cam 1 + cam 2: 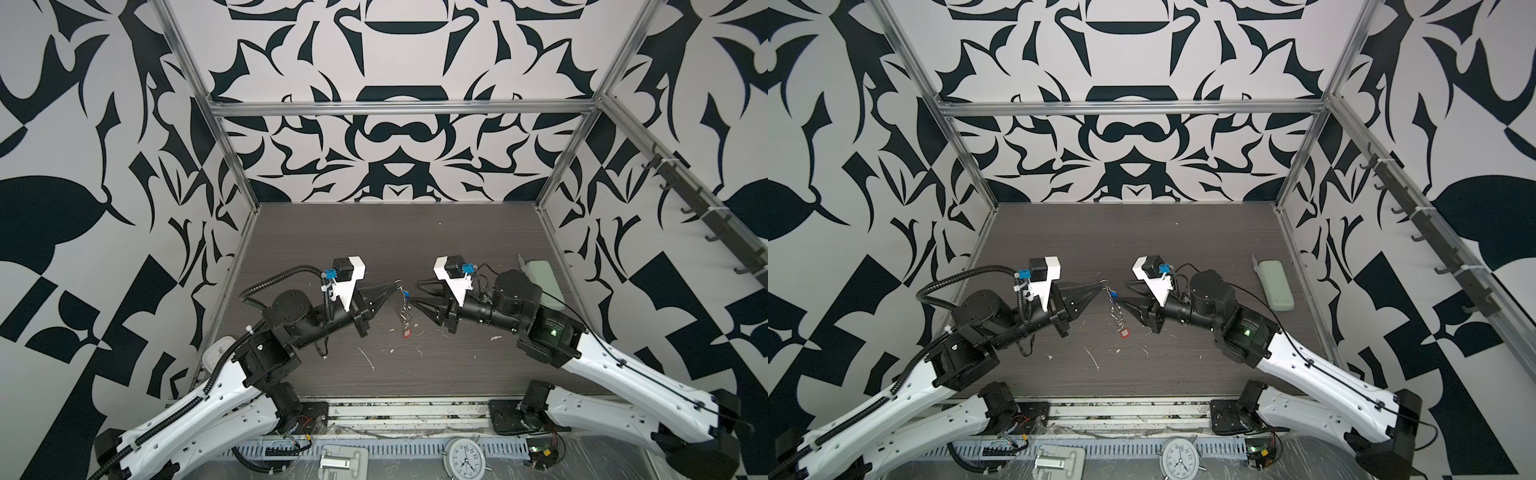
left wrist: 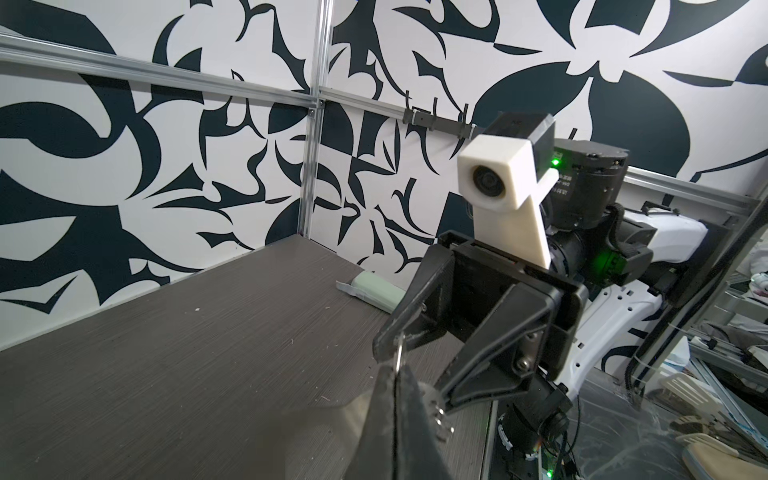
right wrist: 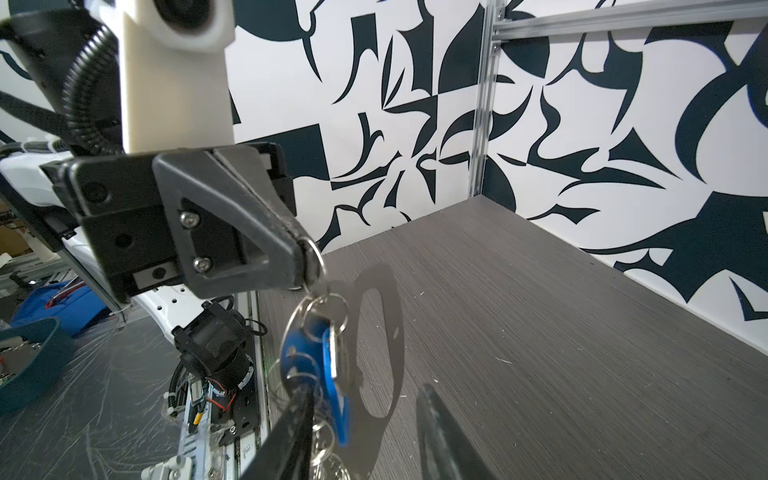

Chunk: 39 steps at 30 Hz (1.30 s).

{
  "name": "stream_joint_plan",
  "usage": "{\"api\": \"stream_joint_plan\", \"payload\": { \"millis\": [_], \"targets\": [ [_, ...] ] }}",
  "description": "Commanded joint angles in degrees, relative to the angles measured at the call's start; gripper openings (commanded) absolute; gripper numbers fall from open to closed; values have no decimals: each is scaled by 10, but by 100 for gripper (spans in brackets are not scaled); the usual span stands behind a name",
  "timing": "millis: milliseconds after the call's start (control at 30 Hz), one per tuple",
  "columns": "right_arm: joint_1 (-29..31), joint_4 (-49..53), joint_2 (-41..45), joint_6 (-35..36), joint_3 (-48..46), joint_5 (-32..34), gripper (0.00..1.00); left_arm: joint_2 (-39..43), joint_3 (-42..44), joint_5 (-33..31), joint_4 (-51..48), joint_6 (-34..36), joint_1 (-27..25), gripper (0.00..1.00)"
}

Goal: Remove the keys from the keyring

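Observation:
In both top views the keyring [image 1: 406,312] [image 1: 1116,314] hangs as a short chain of silver rings over the middle of the dark table [image 1: 374,241]. My left gripper [image 1: 395,285] [image 1: 1100,285] [image 2: 395,370] is shut on its top ring [image 3: 318,257]. The blue-tagged key [image 1: 406,295] [image 3: 332,374] hangs just under that ring. The red-tagged key [image 1: 406,332] [image 1: 1124,333] dangles at the chain's lower end. A grey loop-shaped shadow lies on the table behind the blue key. My right gripper [image 1: 417,294] [image 1: 1124,294] [image 3: 365,415] stands open, with one of its fingers [image 3: 299,415] against the blue key and rings.
A pale-green oblong case [image 1: 540,276] [image 1: 1275,284] [image 2: 380,293] lies at the table's right edge. White scraps [image 1: 365,357] litter the table in front of the chain. A clock [image 1: 465,457] sits below the front rail. A hook rail [image 1: 698,216] runs along the right wall.

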State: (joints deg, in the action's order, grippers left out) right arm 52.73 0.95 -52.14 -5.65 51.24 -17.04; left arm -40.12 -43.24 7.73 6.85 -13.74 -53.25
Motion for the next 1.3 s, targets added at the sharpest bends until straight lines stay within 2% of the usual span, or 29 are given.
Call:
{"api": "stream_joint_plan", "payload": {
  "millis": [0,733,1167,1267],
  "targets": [
    [1,-51,10,-7,3,3,44,6,1,-2,37,-8,0,0],
    [12,-53,-15,-11,14,-21,45,-14,-5,7,36,-16,0,0],
    [11,-26,-22,-3,28,7,21,-18,-16,28,19,-17,0,0],
    [12,-15,-17,2,30,16,9,-17,-17,31,13,-16,0,0]
  ]
}}
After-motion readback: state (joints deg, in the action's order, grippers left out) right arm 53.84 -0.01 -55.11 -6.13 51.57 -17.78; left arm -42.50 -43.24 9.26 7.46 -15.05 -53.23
